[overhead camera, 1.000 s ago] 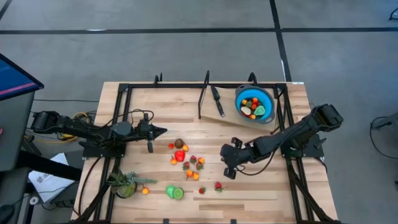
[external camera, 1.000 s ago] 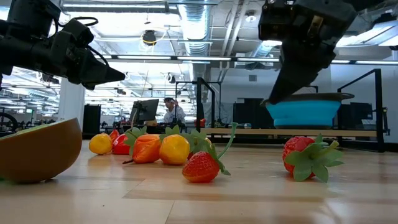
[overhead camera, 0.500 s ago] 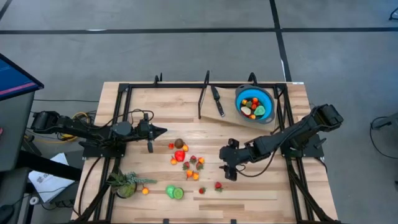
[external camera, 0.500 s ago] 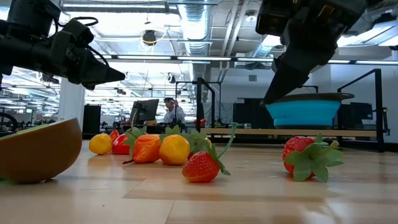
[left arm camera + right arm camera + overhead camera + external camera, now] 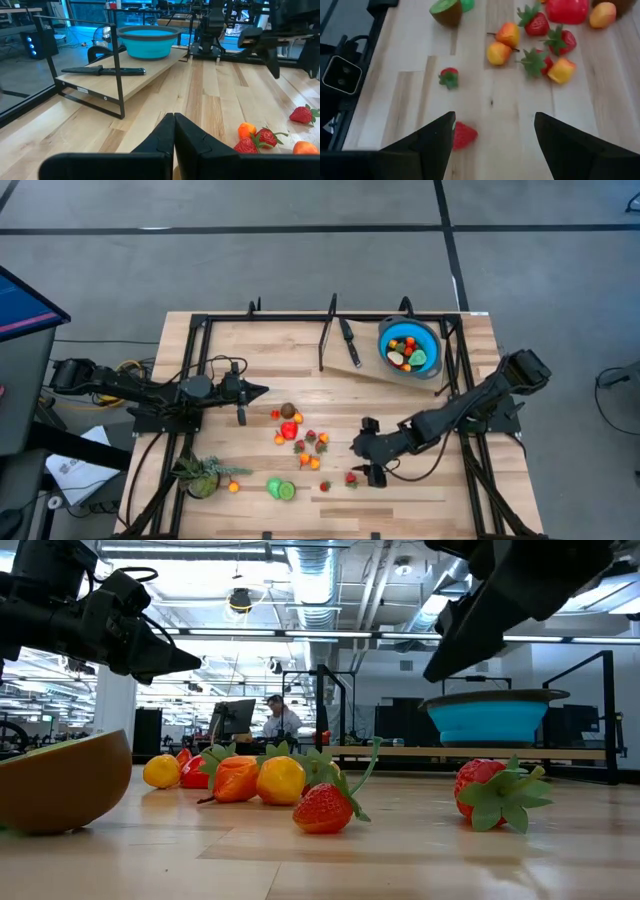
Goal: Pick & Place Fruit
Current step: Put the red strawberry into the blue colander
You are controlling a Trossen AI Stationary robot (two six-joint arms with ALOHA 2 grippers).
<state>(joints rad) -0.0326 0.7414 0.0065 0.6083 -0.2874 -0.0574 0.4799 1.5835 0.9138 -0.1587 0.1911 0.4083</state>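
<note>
We find the right gripper (image 5: 492,145) with fingers spread wide, holding nothing, raised above the table (image 5: 420,490). A strawberry (image 5: 464,135) lies just beside one finger (image 5: 427,145); more fruit (image 5: 540,47) lies ahead of it. The left gripper (image 5: 174,131), fingers pressed together and empty, waits well apart.

Fruit (image 5: 300,438): small toy pieces, red, orange, yellow, clustered mid-table. Two strawberries (image 5: 351,478) lie apart nearer the front edge; cut green halves (image 5: 281,490) sit front-left. More fill the blue bowl (image 5: 433,340).
</note>
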